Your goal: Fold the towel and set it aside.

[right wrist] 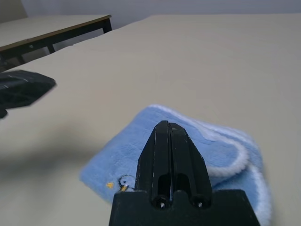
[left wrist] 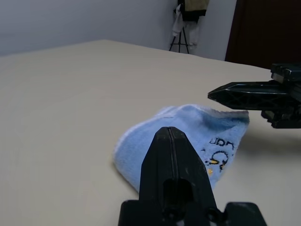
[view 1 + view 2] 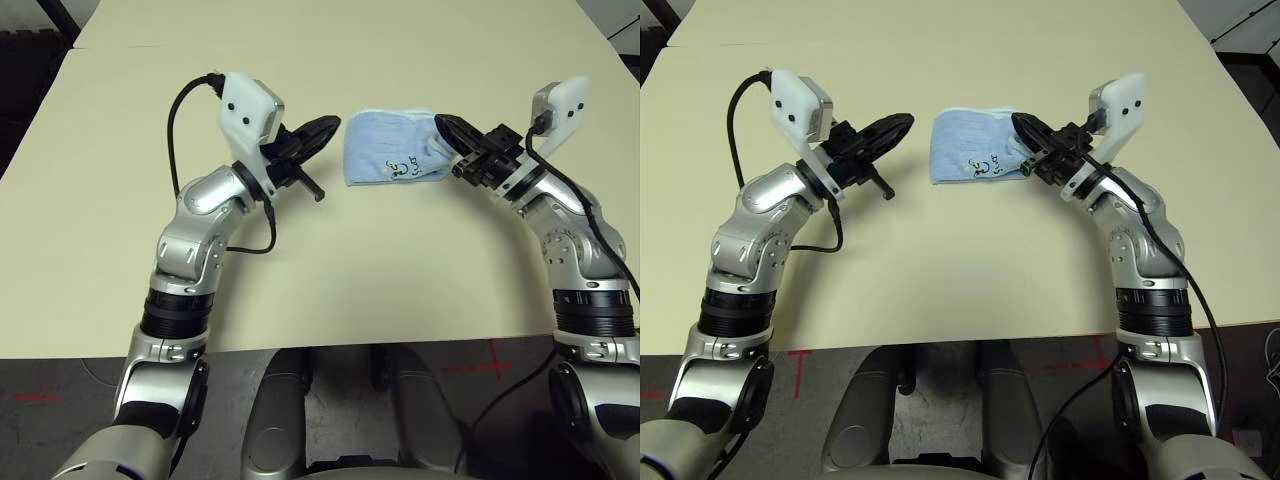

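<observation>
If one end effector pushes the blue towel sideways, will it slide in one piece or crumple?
The towel looks like soft terry, loosely folded, so it would probably bunch rather than slide whole. Its layers lie unevenly, so a push may open them. It seems light.

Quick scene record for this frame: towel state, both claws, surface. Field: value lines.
towel: small light-blue terry cloth towel with white edging and a dark embroidered motif, lying folded on the table
left claw: shut, empty, beside the towel's left edge, apart from it
right claw: shut, tip over the towel's right end; contact cannot be told
surface: plain beige table
task status: towel folded, not yet set aside
</observation>
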Controlling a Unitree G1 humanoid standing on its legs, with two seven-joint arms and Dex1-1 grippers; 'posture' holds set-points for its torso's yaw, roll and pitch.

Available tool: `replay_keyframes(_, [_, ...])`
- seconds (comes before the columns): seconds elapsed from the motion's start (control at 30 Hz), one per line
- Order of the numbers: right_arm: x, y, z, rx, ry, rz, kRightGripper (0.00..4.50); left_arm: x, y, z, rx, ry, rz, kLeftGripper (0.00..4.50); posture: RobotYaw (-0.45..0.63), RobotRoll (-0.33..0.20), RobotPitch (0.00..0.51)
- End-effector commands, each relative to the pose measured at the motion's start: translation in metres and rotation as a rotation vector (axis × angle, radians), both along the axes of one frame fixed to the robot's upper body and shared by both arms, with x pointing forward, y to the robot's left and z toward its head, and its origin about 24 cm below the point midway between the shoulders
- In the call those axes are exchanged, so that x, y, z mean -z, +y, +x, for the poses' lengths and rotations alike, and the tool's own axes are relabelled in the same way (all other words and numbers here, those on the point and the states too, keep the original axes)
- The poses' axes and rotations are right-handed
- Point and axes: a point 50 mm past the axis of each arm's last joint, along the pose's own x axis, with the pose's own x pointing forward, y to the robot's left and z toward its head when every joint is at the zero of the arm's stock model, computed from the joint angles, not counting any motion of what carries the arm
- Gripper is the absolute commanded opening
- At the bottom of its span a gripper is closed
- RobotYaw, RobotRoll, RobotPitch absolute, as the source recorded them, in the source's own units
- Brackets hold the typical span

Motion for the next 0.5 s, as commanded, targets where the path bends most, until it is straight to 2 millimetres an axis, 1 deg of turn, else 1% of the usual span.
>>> replay_keyframes(0.03, [0.004, 0.003, 0.005, 0.014, 0.01, -0.012, 0.02, 0.004, -0.012, 0.003, 0.013, 0.015, 0.017, 0.0, -0.04, 0.0, 0.303])
replay_keyframes(0.27, [0.018, 0.003, 0.011, 0.053, 0.052, -0.069, 0.02, 0.008, -0.029, 0.006, 0.046, 0.042, 0.004, 0.0, -0.04, 0.0, 0.313])
replay_keyframes(0.5, [0.027, -0.001, 0.011, 0.094, 0.09, -0.105, 0.02, 0.016, -0.034, 0.008, 0.058, 0.087, 0.022, 0.0, -0.05, 0.0, 0.319])
